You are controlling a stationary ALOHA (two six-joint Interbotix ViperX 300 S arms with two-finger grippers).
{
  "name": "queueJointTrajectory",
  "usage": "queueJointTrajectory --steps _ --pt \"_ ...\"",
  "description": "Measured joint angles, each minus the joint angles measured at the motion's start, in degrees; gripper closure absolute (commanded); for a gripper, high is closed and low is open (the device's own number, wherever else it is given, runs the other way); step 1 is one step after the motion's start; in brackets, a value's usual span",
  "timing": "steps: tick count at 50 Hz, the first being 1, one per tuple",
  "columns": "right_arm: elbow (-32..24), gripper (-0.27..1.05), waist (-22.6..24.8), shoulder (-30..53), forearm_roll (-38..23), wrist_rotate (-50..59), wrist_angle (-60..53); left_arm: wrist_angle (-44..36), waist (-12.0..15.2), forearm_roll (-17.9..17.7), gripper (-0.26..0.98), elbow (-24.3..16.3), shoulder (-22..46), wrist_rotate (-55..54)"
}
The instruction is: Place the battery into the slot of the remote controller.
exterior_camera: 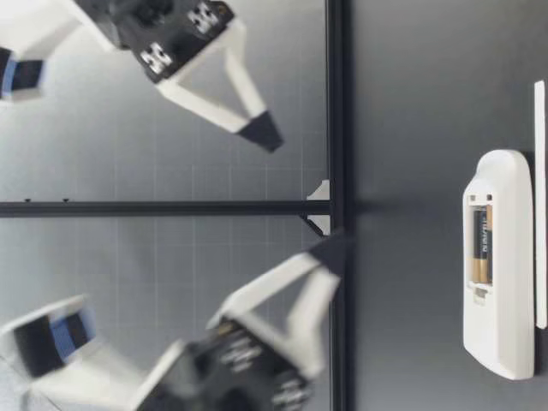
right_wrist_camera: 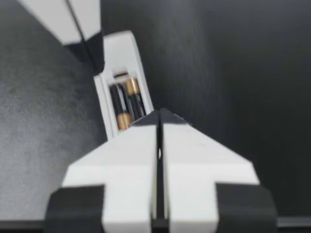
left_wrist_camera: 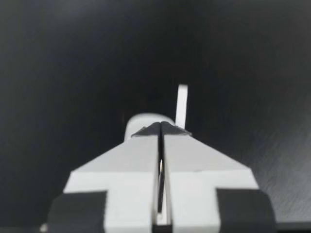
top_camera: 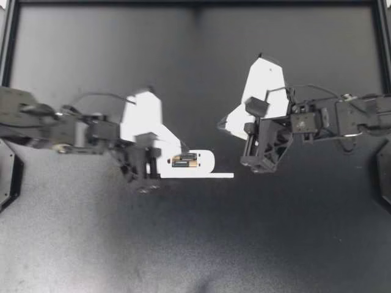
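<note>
Step in hand: I judge the insertion itself done. The battery (top_camera: 183, 161) lies in the open compartment of the remote controller (top_camera: 204, 161), and neither gripper carries anything.
Left gripper (top_camera: 182, 148): fingers pressed together on nothing. In its wrist view the tips (left_wrist_camera: 160, 127) hover over the far end of the remote (left_wrist_camera: 146, 119).
Right gripper (top_camera: 221, 125): also closed and empty. It is raised and apart from the remote, which lies ahead of and below its tips (right_wrist_camera: 159, 114).
Height: from table level both the left gripper (exterior_camera: 330, 248) and the right gripper (exterior_camera: 265, 133) are clear above the surface, and neither touches the remote (exterior_camera: 501, 265).
Battery: from the right wrist, black and gold cells (right_wrist_camera: 125, 104) sit lengthways in the slot, just ahead of the right gripper's tips. There look to be two side by side. From table level the battery (exterior_camera: 482, 244) looks level with the slot's rim.
Other object (top_camera: 195, 176): a thin white strip flat on the table, just beside the remote on the side away from the left gripper's tip. It also shows past the left gripper's tips (left_wrist_camera: 182, 104).
Next move, as I judge it: check that the cell sits flat. If an end stands proud, a closed fingertip should press straight down on it. Otherwise both arms should draw back without nudging the remote.
</note>
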Motion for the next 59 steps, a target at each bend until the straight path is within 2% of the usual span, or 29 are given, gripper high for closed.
queueJointTrajectory --steps 8,15,59 --pt "0.6 0.94 0.1 -0.5 -0.1 -5.7 -4.6 -4.2 0.0 0.0 0.87 3.3 -5.1 0.1" --pt "1.1 0.94 0.4 -0.5 -0.1 -5.9 -6.9 -5.7 0.0 0.0 0.87 4.9 -7.5 0.2" --pt "1.5 0.94 1.8 -0.6 1.1 -5.6 -7.7 -6.0 0.0 0.0 0.87 5.4 -7.9 0.8"
